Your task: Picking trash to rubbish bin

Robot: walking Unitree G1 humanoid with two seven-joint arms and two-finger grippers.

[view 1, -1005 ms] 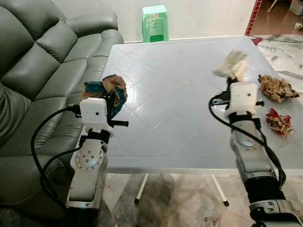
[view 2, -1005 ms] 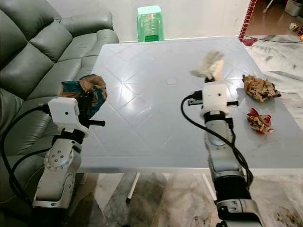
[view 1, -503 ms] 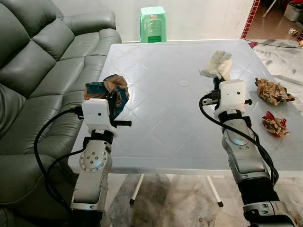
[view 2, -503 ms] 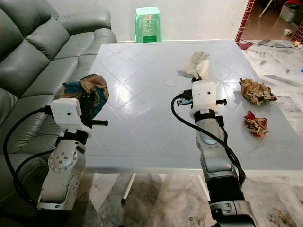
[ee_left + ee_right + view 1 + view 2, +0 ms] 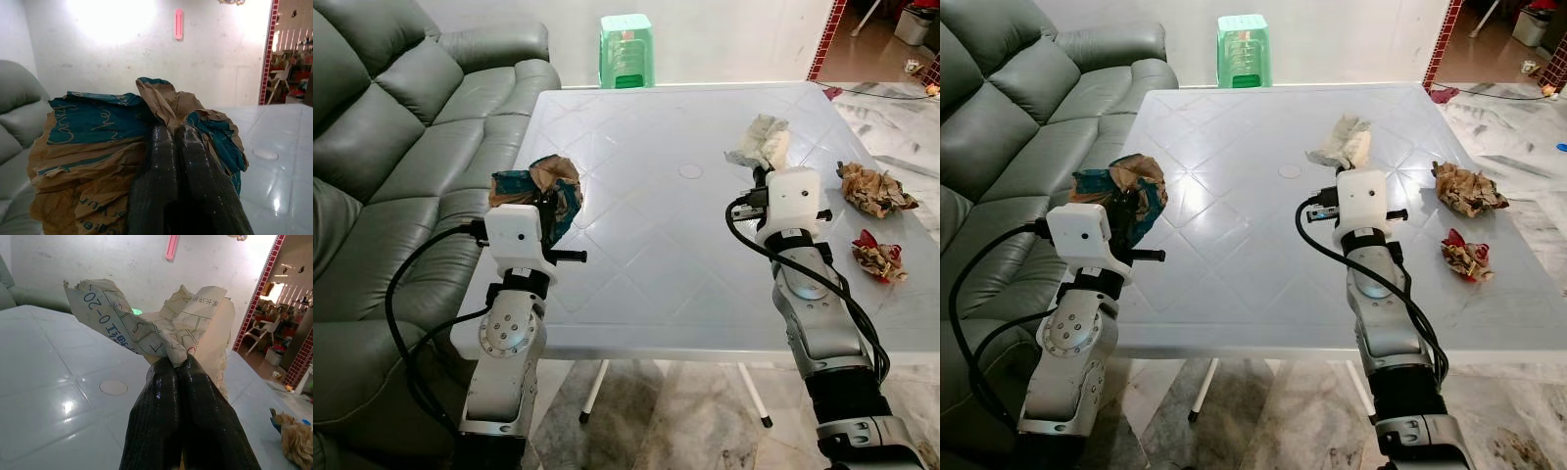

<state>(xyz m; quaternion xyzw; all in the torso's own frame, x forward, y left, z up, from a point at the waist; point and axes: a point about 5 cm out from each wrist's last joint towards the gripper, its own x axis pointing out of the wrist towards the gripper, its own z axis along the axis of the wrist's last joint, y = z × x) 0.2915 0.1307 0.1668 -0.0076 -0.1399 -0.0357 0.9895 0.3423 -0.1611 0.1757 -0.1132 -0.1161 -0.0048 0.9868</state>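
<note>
White plastic table (image 5: 646, 255), grey-green leather sofa (image 5: 391, 147) beside, green stool (image 5: 626, 49) by white wall, marble floor.

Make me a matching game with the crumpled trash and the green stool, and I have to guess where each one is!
Things:
1. teal and brown paper bag
2. white printed paper
3. red wrapper
4. green stool

Places:
A. lying on the white table near its right edge
B. on the floor beyond the far end of the table
C. pinched in the left gripper
D. pinched in the right gripper

Pairs: 1-C, 2-D, 3-A, 4-B
</note>
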